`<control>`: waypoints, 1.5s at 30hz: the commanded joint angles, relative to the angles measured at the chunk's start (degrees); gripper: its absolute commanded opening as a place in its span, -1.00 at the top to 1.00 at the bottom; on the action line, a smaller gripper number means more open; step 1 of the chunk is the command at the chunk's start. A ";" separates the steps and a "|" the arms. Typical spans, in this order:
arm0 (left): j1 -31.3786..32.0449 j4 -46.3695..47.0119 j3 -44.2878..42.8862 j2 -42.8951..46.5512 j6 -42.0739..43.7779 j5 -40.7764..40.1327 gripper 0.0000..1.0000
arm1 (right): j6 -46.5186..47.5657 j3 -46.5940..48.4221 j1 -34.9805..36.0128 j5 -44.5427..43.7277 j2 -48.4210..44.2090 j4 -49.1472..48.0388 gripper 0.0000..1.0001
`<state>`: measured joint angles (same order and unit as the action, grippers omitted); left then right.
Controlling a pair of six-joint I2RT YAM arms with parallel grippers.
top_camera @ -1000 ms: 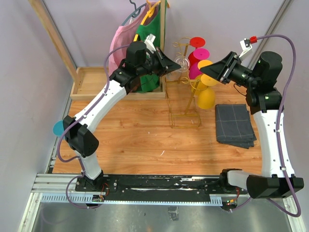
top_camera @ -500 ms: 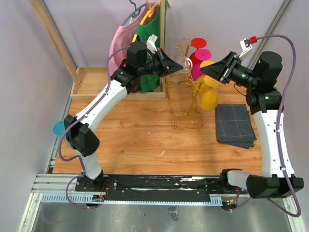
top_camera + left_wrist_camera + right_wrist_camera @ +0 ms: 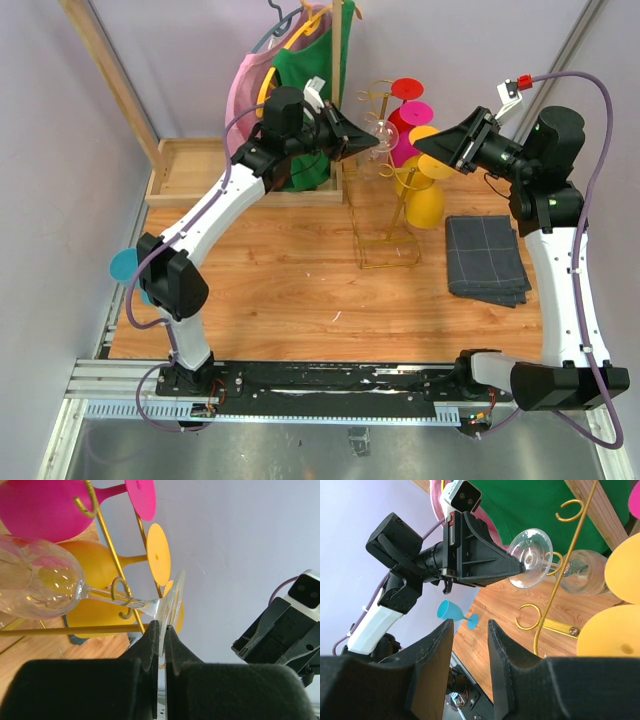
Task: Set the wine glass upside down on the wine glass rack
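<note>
My left gripper (image 3: 372, 140) (image 3: 161, 625) is shut on the rim of the foot of a clear wine glass (image 3: 382, 130) (image 3: 40, 585) (image 3: 530, 557), held high beside the gold wire wine glass rack (image 3: 388, 215) (image 3: 117, 560) (image 3: 560, 575). The glass is tilted, its foot towards my fingers and its bowl beyond the post. In the left wrist view its stem passes through a curled gold hook (image 3: 121, 597). My right gripper (image 3: 425, 142) (image 3: 470, 625) hangs open on the rack's other side, with nothing between its fingers.
Red (image 3: 407, 88), magenta (image 3: 412, 125) and yellow glasses (image 3: 428, 200) hang on the rack. A blue glass (image 3: 122, 265) (image 3: 451, 611) stands at the table's left edge. A folded grey cloth (image 3: 487, 258) lies at right. A wooden tray (image 3: 185, 170) and hanging clothes (image 3: 315, 50) stand behind.
The left arm has carried the clear glass slightly right, closer in against the rack's hooks. The rack's base has shifted a little right. The right arm has stayed still.
</note>
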<state>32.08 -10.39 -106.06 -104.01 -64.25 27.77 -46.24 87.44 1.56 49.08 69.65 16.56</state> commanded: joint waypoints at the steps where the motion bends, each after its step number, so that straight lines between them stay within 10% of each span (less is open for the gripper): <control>1: -0.70 3.75 -0.33 -0.05 -1.28 1.93 0.99 | 0.10 0.01 -1.30 0.75 -0.74 -1.57 0.30; 21: -0.70 5.00 2.29 -2.78 0.44 3.34 0.99 | 0.36 -0.51 -1.30 0.53 -0.64 -1.53 0.30; 27: -0.70 6.22 4.94 -1.19 0.75 3.28 0.54 | 0.36 -0.56 -1.30 0.49 -0.52 -1.55 0.29; 45: -0.70 5.39 8.70 4.31 3.66 2.96 0.16 | -0.25 -0.93 -1.30 0.39 -0.22 -2.43 0.29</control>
<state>31.59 -4.29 -98.06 -103.63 -62.83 30.63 -46.24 87.39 1.56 49.06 69.65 16.51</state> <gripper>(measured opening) 0.416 0.354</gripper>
